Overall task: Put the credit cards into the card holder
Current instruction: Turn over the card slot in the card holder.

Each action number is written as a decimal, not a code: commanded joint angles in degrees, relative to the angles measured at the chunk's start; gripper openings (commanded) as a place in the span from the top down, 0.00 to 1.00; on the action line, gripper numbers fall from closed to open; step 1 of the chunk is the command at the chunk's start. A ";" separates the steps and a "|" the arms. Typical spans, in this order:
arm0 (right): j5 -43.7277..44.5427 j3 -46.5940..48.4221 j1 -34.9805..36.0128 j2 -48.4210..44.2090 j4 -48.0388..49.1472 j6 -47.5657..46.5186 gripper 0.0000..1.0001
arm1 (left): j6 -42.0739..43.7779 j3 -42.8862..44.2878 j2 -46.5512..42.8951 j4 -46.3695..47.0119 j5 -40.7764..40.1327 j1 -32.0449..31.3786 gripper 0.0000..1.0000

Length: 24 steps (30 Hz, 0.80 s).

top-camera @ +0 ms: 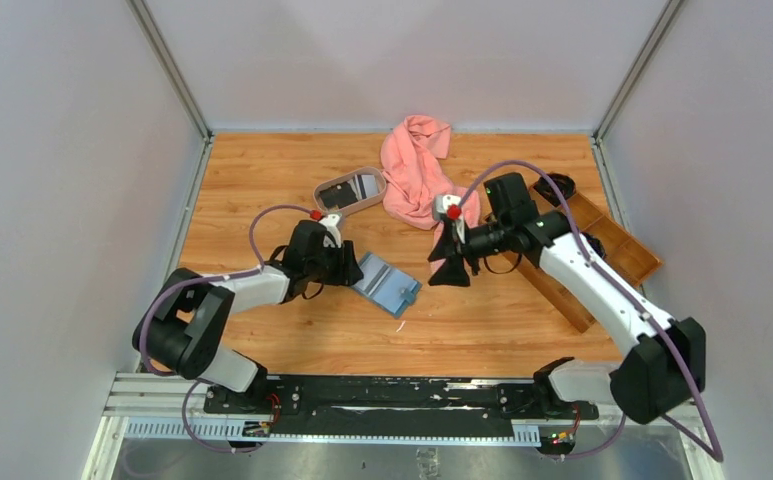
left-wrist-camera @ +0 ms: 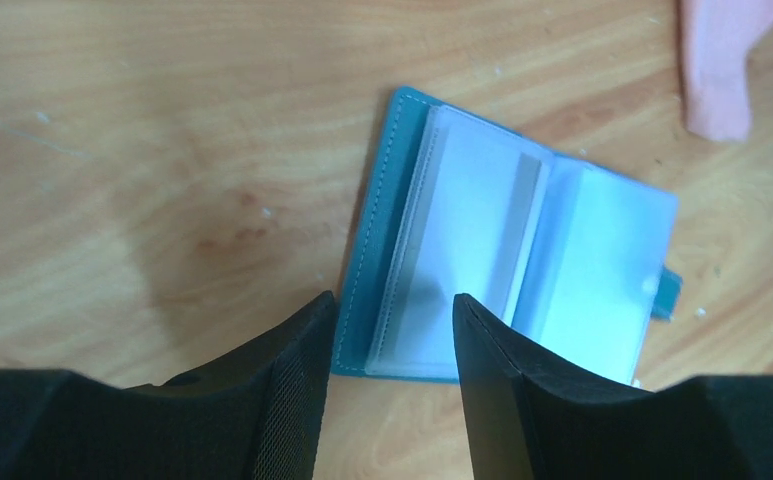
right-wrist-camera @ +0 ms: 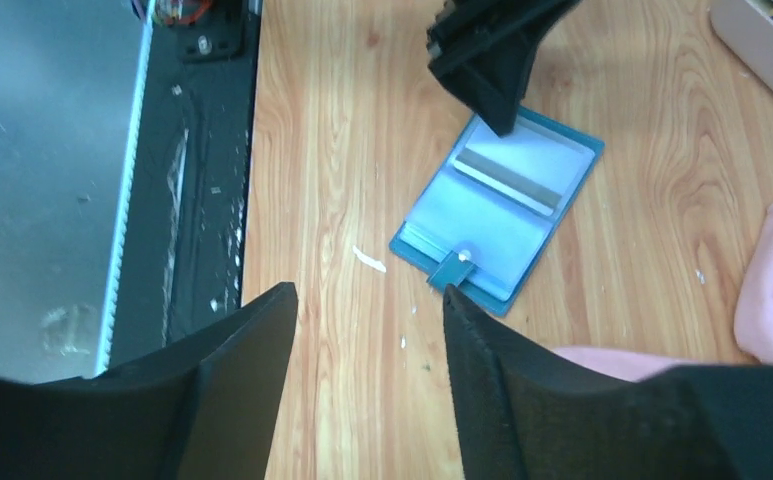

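We see the holder [top-camera: 387,283] lying open on the surface [top-camera: 262,170], pockets up, with a pale card [left-wrist-camera: 472,215] in one pocket. Our left hand [left-wrist-camera: 392,305] is spread over its edge, gripping nothing. Our right hand [right-wrist-camera: 369,295] hangs nearby, also spread and empty.

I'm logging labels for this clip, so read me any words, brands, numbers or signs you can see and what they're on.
None can be read in any view.
The open card holder shows clear pockets and a grey stripe, no print.
The cards in the oval tray are too small to show lettering.
The pink cloth and wooden tray carry no marks I can make out.
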 commanded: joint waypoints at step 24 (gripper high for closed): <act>-4.57 -19.33 -19.22 -17.00 8.66 -4.26 0.19 | -3.16 5.95 -35.35 -15.69 -4.11 1.52 0.00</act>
